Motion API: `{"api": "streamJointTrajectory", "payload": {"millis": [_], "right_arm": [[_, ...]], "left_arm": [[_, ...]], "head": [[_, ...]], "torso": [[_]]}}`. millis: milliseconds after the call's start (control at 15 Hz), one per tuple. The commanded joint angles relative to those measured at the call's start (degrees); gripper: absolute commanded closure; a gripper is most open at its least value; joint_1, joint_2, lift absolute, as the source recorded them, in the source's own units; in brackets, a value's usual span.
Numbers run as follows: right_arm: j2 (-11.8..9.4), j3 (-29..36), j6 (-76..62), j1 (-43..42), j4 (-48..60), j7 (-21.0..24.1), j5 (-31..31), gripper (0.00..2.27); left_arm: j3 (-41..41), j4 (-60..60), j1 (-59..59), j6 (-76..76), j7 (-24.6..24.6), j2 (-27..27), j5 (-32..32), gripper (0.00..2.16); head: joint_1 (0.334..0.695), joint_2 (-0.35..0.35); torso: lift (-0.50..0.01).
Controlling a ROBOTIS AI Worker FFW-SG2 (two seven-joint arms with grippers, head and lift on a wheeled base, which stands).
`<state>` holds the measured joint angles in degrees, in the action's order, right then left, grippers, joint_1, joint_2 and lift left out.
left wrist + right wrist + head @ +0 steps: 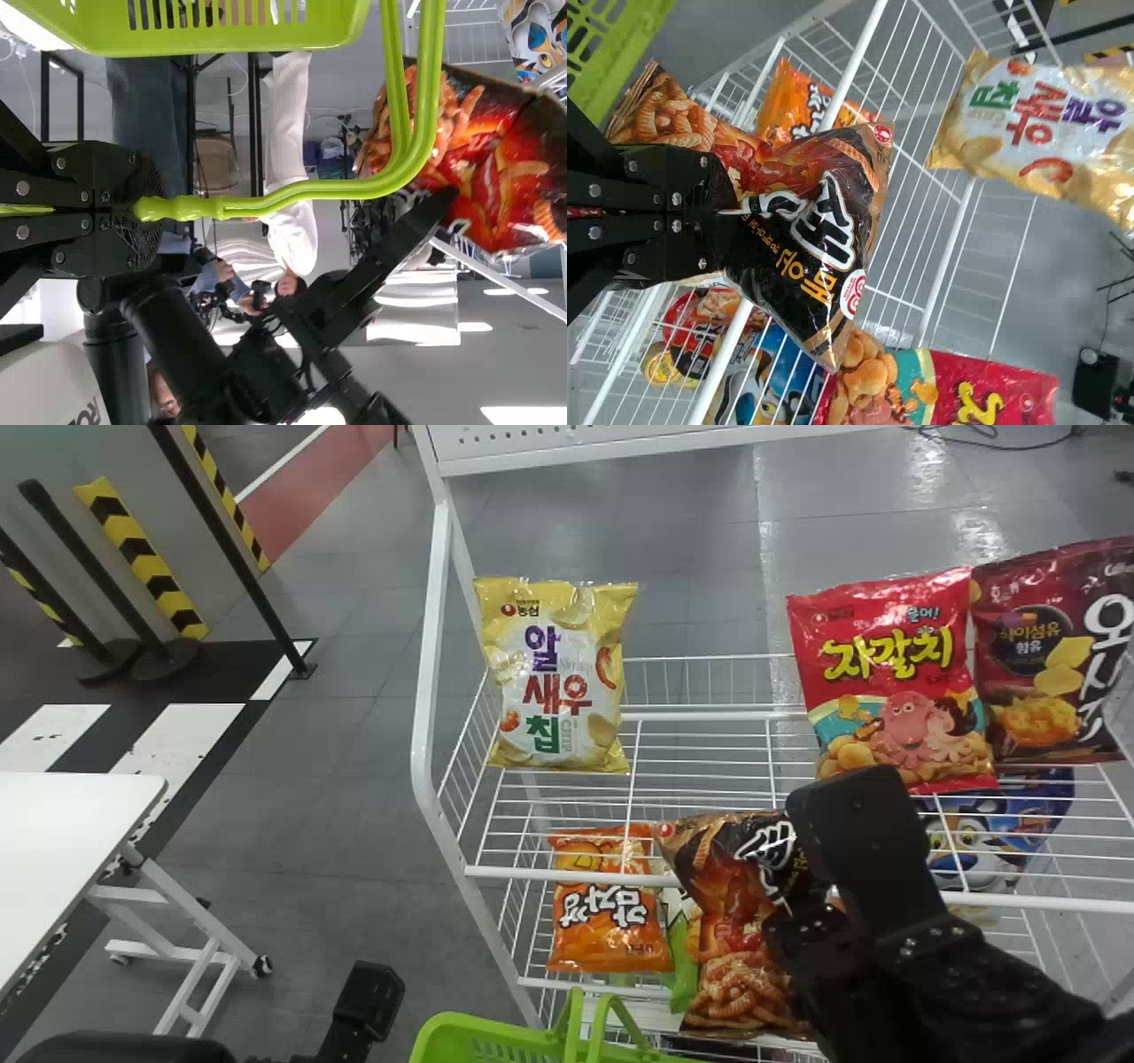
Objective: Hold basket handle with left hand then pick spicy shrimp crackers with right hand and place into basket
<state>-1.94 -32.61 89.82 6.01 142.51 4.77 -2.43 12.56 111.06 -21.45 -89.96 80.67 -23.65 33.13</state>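
Open floor [345, 815] beside rack [426, 691] edge, basket [452, 1036] near spicy shrimp crackers [740, 983]

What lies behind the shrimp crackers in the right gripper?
Behind the shrimp crackers, parts of a green packet, an orange bag and the rack show; their covered parts can't be seen.

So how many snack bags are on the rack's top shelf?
3: a yellow one at the left, a red one toward the right, and a dark red one beside it, farthest right. The right arm could be hiding more.
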Motion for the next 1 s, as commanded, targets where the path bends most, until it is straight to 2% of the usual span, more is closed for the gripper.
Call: {"api": "streamJointTrajectory", "payload": {"millis": [0, 200, 333, 733, 933], "right_arm": [[-0.35, -2.37, 0.26, 1.02, 3.74, 0.06, 0.05, 2.25], [-0.35, -3.95, 0.26, 1.99, 8.84, 0.06, -0.3, 2.25], [-1.84, -4.74, 0.26, 4.36, 11.21, 0.06, -0.56, 2.25], [-7.38, -8.69, 0.26, 10.86, 15.69, 0.06, -0.56, 2.25], [-8.7, -10.54, 0.26, 13.85, 15.17, 0.06, -0.3, 2.25]], "left_arm": [[0.01, -0.32, 0.27, -0.07, 0.01, 0.19, 0.0, 2.07], [-0.26, -0.32, 0.53, -0.07, -0.08, 0.28, 0.0, 2.07], [0.01, -0.76, 0.88, -0.07, -0.08, 0.19, 0.0, 2.07], [1.59, -1.2, 1.5, -0.07, -0.34, 0.45, 0.44, 2.07], [1.59, -1.2, 1.59, -0.07, -0.34, 0.8, 0.62, 2.07]], "head": [[0.695, 0.296], [0.695, 0.322], [0.695, 0.35], [0.695, 0.35], [0.695, 0.35]], "torso": [[-0.007], [-0.007], [-0.007], [-0.007], [-0.007]]}}
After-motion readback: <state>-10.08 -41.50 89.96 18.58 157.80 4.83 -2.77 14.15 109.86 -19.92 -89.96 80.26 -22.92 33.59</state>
